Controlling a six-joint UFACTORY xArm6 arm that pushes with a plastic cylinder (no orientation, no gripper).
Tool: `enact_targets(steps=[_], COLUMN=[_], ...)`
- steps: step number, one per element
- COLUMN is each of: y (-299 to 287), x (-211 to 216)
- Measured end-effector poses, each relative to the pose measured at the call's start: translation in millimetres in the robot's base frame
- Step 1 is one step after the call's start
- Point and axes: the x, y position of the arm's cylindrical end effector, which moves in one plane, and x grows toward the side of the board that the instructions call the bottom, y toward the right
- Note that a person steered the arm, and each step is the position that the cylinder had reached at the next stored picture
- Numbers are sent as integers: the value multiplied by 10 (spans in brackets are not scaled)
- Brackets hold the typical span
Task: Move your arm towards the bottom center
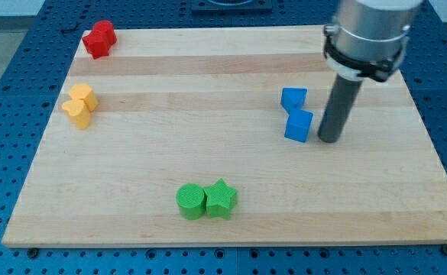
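Camera view shows my tip (pixel 328 140) resting on the wooden board (pixel 231 160) in the view's right half, a little above the board's middle height. It is the lower end of a straight dark rod that hangs from a grey cylinder near the view's top right. The rod has no jaws and nothing is held by it; it only stands on the wood.

Just to the view's left of my tip sits a blue cube (pixel 299 125), close beside the rod, though whether they touch cannot be told. A second blue block (pixel 293 98) lies directly above that cube in the view, touching or nearly touching it.

Toward the view's bottom, slightly left of centre and well apart from my tip, a green cylinder (pixel 191 201) and a green star (pixel 221 198) sit side by side, touching.

At the view's left edge of the board, two yellow blocks (pixel 79 105) are pressed together. Near the board's top left corner are two red blocks, a star and a round one, touching.

Around the board lies a blue perforated table (pixel 9 46).
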Motion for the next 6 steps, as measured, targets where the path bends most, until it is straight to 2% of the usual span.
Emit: enact_targets(steps=[2,3,4,6], y=[-138,212,436,33], x=[-184,-106,164,1015])
